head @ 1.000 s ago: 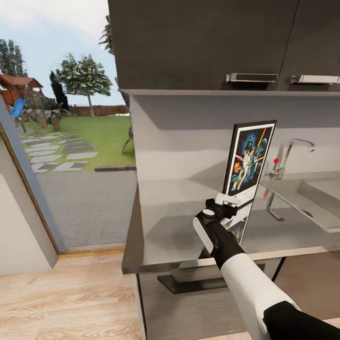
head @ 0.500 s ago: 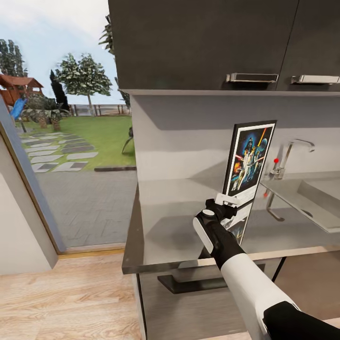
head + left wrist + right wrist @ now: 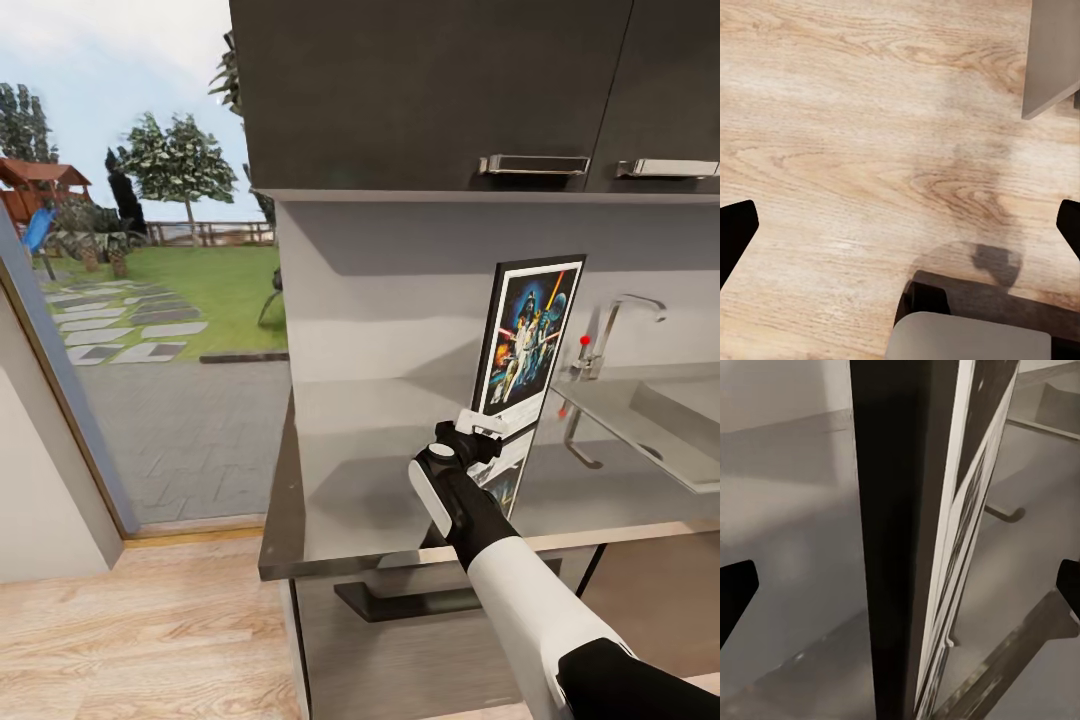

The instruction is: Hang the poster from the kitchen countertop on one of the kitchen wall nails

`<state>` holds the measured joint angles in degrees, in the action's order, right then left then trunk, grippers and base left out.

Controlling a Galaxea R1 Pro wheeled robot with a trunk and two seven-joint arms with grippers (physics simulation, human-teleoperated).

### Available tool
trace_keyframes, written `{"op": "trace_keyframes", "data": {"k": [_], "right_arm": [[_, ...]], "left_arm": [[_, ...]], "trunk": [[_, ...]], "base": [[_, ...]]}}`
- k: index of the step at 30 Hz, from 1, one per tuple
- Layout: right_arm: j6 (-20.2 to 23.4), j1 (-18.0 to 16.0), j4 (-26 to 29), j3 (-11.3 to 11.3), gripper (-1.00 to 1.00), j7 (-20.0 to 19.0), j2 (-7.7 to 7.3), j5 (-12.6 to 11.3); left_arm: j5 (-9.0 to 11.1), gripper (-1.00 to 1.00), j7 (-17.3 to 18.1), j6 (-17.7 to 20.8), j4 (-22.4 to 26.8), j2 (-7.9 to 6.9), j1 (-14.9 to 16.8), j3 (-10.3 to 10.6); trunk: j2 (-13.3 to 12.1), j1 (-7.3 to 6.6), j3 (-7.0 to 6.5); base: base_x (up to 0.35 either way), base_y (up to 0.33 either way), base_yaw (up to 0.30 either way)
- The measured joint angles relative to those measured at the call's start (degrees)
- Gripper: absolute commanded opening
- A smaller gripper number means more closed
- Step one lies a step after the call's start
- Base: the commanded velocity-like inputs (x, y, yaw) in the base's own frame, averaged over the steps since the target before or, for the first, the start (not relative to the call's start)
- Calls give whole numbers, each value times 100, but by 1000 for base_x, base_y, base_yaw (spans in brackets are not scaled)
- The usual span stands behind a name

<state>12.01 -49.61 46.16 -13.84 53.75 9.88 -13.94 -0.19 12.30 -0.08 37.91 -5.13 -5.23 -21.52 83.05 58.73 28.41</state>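
The kitchen countertop (image 3: 400, 470) runs grey and reflective under the dark upper cabinets (image 3: 430, 95), with the sink (image 3: 660, 420) and chrome faucet (image 3: 615, 335) at its right end; to the left a wide opening looks out on a paved yard (image 3: 180, 430) and lawn. The poster (image 3: 527, 340) stands upright on the countertop near the wall, just left of the faucet, black frame and white inner border around blue space-film art, its mirror image lying on the metal below; in the right wrist view the poster (image 3: 907, 532) appears edge-on, a dark band between two black fingertips (image 3: 735, 592). The right gripper (image 3: 487, 425) reaches to the poster's lower edge and seems to touch it, though how firmly the fingers close cannot be told. In the left wrist view the left gripper (image 3: 900, 229) hangs over the wooden floor (image 3: 855, 127), fingers spread wide, holding nothing.
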Motion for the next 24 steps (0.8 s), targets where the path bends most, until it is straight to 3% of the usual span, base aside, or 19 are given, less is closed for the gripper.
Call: {"op": "trace_keyframes", "data": {"k": [24], "right_arm": [[0, 0, 0, 0, 100, 3, -2, -2]], "left_arm": [[-3, 100, 0, 0, 0, 0, -4, 0]], "trunk": [[0, 0, 0]], "base": [[0, 21, 0]]}}
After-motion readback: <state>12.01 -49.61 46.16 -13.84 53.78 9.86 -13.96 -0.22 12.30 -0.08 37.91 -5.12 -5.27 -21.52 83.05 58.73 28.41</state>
